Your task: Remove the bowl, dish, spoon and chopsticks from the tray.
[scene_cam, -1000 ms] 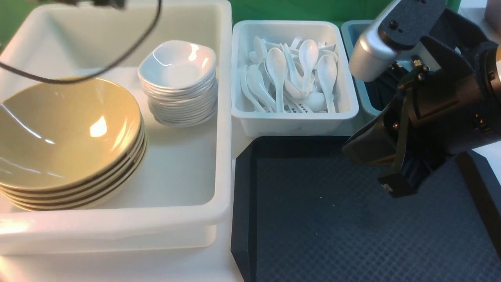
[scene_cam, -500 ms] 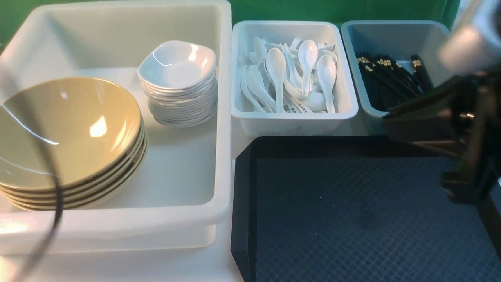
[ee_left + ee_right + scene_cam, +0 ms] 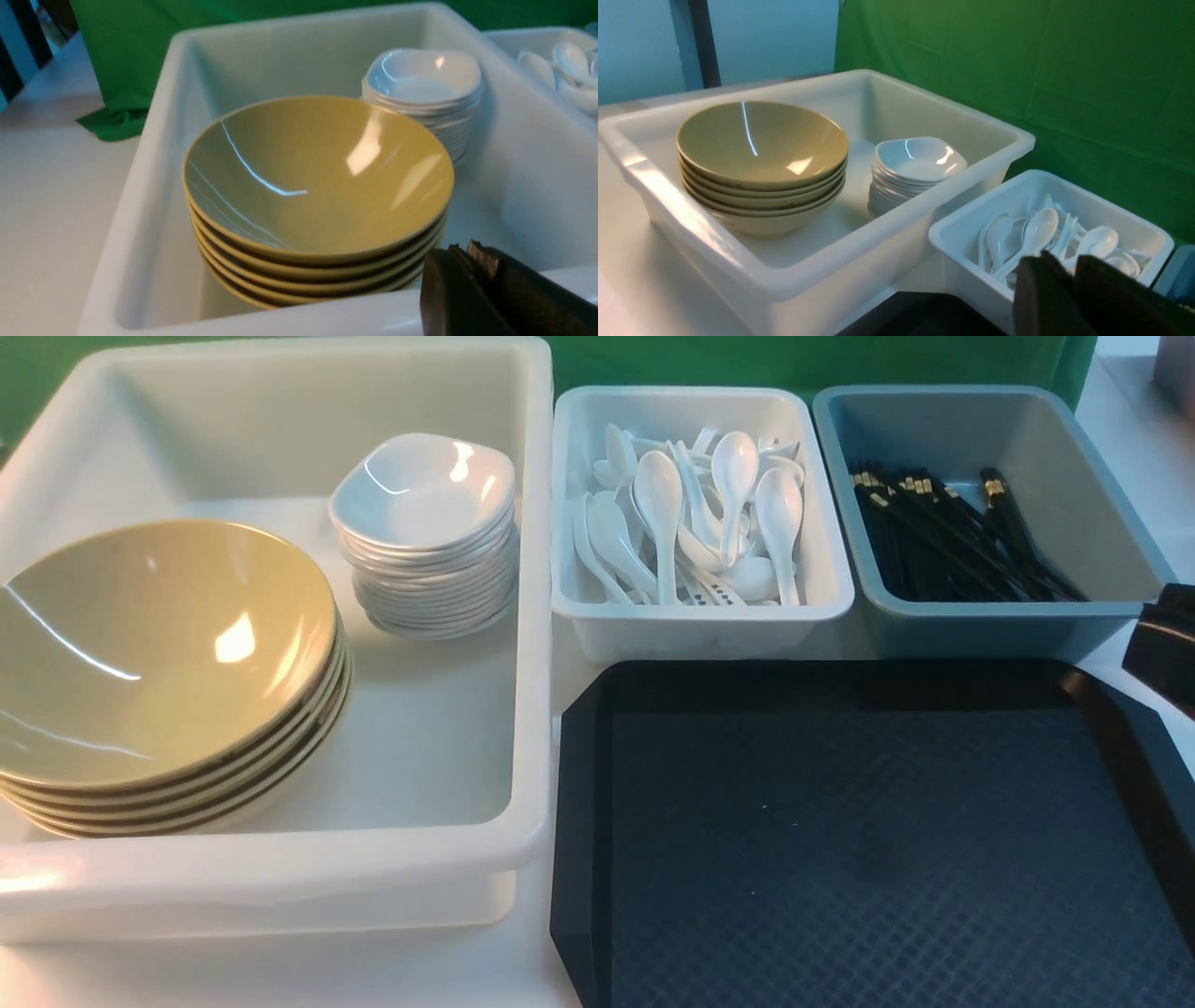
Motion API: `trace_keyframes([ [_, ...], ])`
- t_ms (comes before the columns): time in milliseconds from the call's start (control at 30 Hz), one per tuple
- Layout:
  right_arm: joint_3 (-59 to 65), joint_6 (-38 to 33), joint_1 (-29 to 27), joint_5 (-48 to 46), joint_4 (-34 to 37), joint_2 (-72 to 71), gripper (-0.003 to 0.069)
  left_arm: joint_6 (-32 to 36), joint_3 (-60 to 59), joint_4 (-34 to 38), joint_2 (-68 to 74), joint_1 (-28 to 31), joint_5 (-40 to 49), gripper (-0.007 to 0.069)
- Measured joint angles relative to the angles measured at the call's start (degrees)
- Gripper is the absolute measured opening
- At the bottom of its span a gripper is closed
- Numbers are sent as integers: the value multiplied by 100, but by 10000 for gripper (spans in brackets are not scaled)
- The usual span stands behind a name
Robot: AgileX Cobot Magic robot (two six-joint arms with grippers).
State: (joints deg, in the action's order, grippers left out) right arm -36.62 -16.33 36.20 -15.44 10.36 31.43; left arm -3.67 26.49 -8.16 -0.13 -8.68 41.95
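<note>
The black tray (image 3: 840, 859) lies bare at the front right, with nothing on it. An olive-tan bowl (image 3: 159, 644) (image 3: 317, 177) (image 3: 761, 140) tops a stack inside the big white tub (image 3: 537, 616). Beside that stack, a white dish (image 3: 425, 490) (image 3: 423, 77) (image 3: 920, 158) crowns a pile of dishes. White spoons (image 3: 695, 513) (image 3: 1036, 228) fill the small white bin. Black chopsticks (image 3: 943, 537) lie in the grey-blue bin. My left gripper (image 3: 462, 249) is shut and empty, outside the tub's near wall. My right gripper (image 3: 1063, 255) hangs slightly open and empty, short of the spoon bin.
The small white bin (image 3: 700, 625) and the grey-blue bin (image 3: 990, 625) stand side by side behind the tray. A green cloth (image 3: 1064, 70) hangs behind everything. A dark part of my right arm (image 3: 1162, 639) pokes in at the right edge of the front view.
My right arm has pulled back to the right from above the grey-blue bin, almost out of the front view. The black cable that crossed the tub is gone from view.
</note>
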Motion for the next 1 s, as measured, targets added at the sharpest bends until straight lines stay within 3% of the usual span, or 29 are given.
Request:
trace_keyframes([
  [733, 169, -5, -6, 67, 5, -51, 151, 0, -326, 0, -81, 0, -52, -11],
  [867, 715, 274, -474, 227, -415, -537, 109, 0, -326, 0, -81, 0, -52, -11],
  [1000, 1551, 1336, -1545, 233, -1036, -1262, 34, 0, -326, 0, -81, 0, -52, -11],
])
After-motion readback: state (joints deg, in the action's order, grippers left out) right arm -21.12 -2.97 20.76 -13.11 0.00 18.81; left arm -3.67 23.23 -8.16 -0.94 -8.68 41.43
